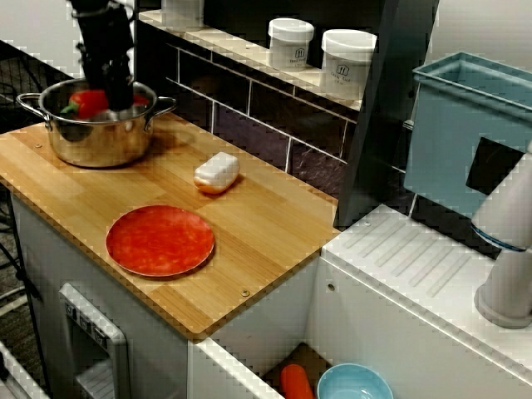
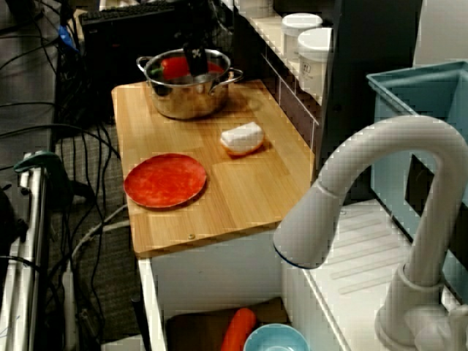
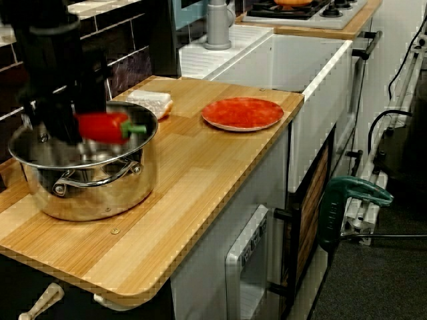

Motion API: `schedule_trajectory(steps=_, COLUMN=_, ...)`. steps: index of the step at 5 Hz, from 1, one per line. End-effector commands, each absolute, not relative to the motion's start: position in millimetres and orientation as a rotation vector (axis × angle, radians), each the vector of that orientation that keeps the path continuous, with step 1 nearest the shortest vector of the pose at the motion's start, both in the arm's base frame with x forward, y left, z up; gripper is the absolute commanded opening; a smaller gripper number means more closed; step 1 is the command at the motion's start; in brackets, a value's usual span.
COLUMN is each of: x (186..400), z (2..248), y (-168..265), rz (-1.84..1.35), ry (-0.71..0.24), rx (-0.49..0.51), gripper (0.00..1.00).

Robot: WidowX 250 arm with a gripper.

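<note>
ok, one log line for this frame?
gripper: shut on red pepper | position: over steel pot, about rim height | nearby on wooden counter: white-topped block, red plate, both apart from pot

The pot (image 1: 91, 145) wall rings the gripper (image 1: 112, 104) clamping red pepper (image 1: 87, 101); exit only upward. Counter (image 1: 274, 224) bare between pot, white block (image 1: 217, 172) and red plate (image 1: 160, 240). Jar shelf (image 1: 224, 39) and tiled wall (image 1: 249, 112) close the back; front edge open. Faucet (image 2: 380, 168) stands well apart, sink side.

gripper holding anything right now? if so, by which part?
The gripper grips the red pepper by its middle, green stem sticking out free, above the steel pot.
</note>
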State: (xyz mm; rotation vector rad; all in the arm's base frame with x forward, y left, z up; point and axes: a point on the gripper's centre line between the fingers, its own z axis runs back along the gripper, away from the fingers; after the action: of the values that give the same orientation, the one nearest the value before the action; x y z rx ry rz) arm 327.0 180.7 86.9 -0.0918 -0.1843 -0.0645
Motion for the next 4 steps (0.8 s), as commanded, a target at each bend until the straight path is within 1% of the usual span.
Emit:
schedule_trajectory(steps=1, x=312.6, z=130.1, y=167.0, rz=-0.132, ry=-0.269, rx=-0.059, gripper=0.0)
schedule_trajectory(steps=3, x=302.7, z=142.0, y=143.5, rz=-0.191, ry=-0.288, rx=-0.066, gripper=0.0)
schedule_trajectory(steps=4, x=320.5, z=162.9, y=142.1, rz=-0.214, ry=-0.286, rx=-0.076, gripper=0.0)
